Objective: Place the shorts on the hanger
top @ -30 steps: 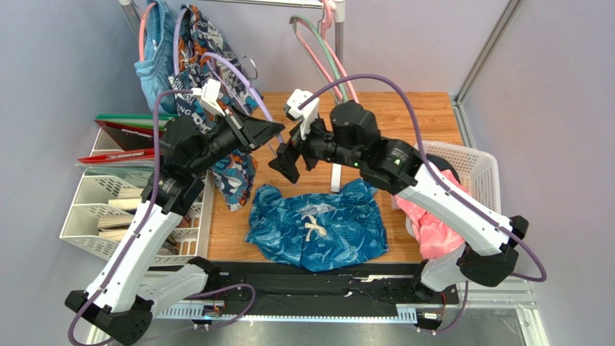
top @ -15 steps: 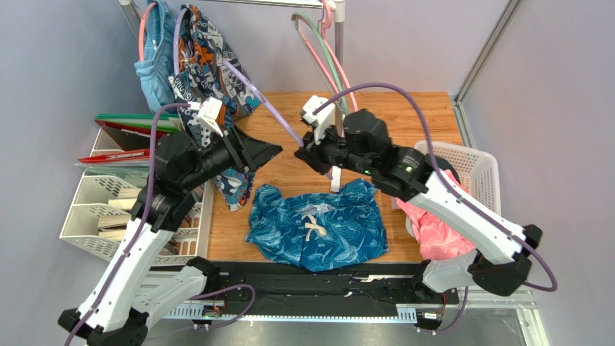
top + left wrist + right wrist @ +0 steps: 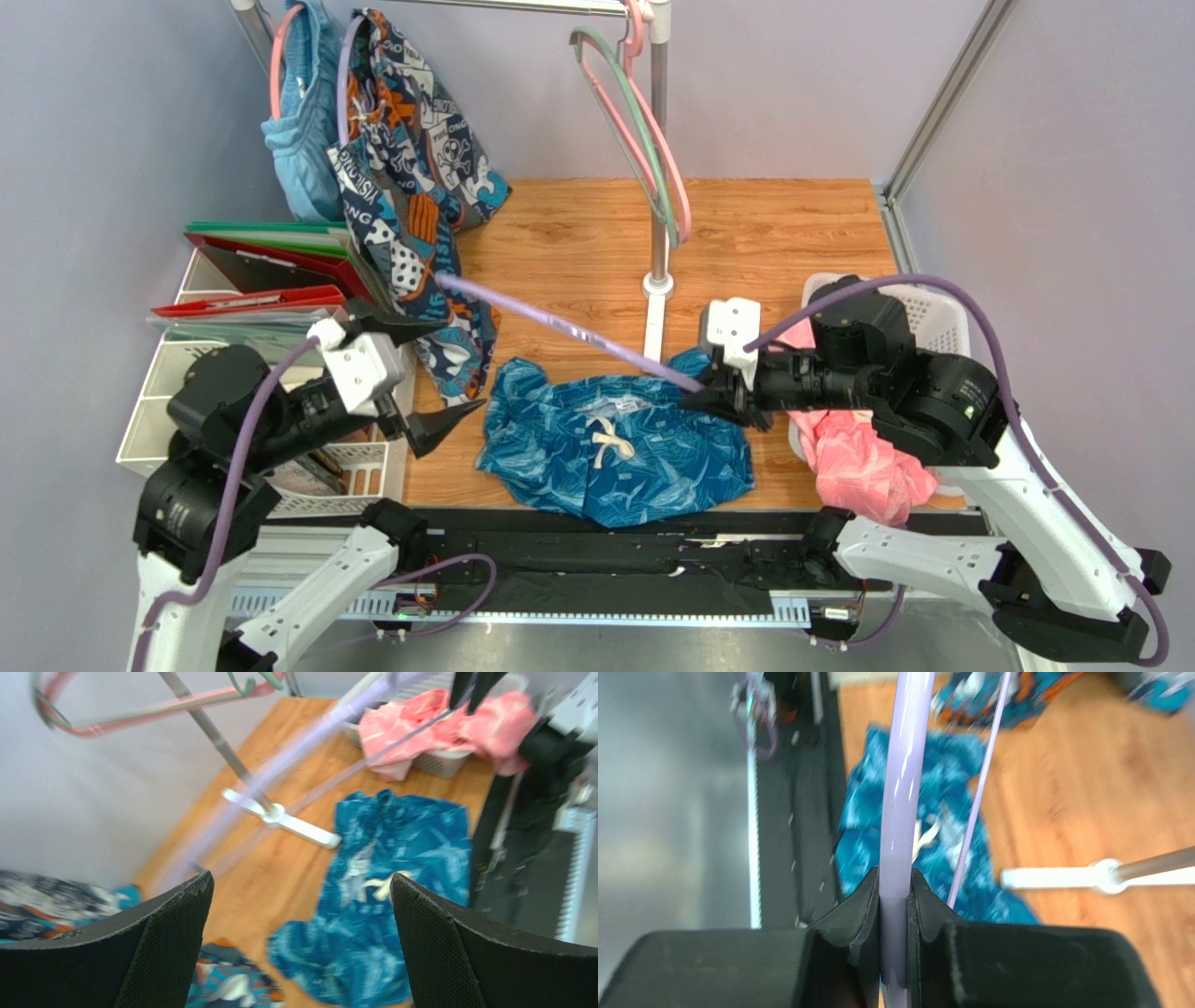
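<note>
Shorts (image 3: 659,455): flat on bench (image 3: 786,238), near centre. Hanger (image 3: 561,325): lavender, slanting above shorts, 1 end pinched in right hand (image 3: 709,396). Left hand (image 3: 417,378): wide open, empty, at left.

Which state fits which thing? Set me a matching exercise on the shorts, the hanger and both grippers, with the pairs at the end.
Things:
1. shorts
2. hanger
3. left gripper
4. right gripper

States:
A. jaws shut on a thin bar
B. spread flat on the table
C. jaws wide apart, empty
D. lavender, clamped at one end

Pairs: 1-B, 2-D, 3-C, 4-A
</note>
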Action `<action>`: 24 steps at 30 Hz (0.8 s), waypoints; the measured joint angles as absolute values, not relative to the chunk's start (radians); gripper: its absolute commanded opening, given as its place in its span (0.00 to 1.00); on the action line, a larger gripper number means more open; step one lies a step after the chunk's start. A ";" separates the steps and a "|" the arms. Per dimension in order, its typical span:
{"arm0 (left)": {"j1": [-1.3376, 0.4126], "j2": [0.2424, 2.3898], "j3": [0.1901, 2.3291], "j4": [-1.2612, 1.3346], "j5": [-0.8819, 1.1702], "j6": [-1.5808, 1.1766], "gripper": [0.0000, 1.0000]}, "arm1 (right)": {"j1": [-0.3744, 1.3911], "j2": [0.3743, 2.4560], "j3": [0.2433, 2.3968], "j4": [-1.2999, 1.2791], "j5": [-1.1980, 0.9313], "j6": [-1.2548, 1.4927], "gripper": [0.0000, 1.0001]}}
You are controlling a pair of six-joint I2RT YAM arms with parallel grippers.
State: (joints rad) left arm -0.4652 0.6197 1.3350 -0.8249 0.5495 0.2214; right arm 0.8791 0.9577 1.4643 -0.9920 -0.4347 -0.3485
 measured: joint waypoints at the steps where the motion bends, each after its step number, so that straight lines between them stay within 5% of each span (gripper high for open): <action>1: -0.465 0.620 1.361 -0.848 0.551 0.307 0.97 | 0.879 0.950 1.452 -1.040 -0.452 -0.376 0.00; 10: -0.465 0.682 1.321 -0.965 0.588 0.766 0.82 | 0.879 0.994 1.449 -1.270 -0.536 -0.505 0.00; 19: -0.492 0.794 1.197 -1.038 0.685 0.922 0.67 | 0.880 1.022 1.482 -1.315 -0.545 -0.532 0.00; 21: -0.499 0.794 1.185 -1.045 0.706 0.929 0.44 | 0.880 1.023 1.482 -1.320 -0.546 -0.533 0.00; 23: -0.506 0.794 1.178 -1.051 0.719 0.928 0.10 | 0.883 1.026 1.483 -1.322 -0.546 -0.533 0.00; 24: -0.510 0.797 1.178 -1.058 0.730 0.931 0.01 | 0.884 1.030 1.485 -1.321 -0.546 -0.533 0.15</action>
State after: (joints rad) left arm -0.5098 0.7967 1.1778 -1.0576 0.7300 0.9314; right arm 0.8837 1.0302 1.4845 -1.3209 -0.5465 -0.5331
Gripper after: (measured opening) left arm 0.288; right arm 0.147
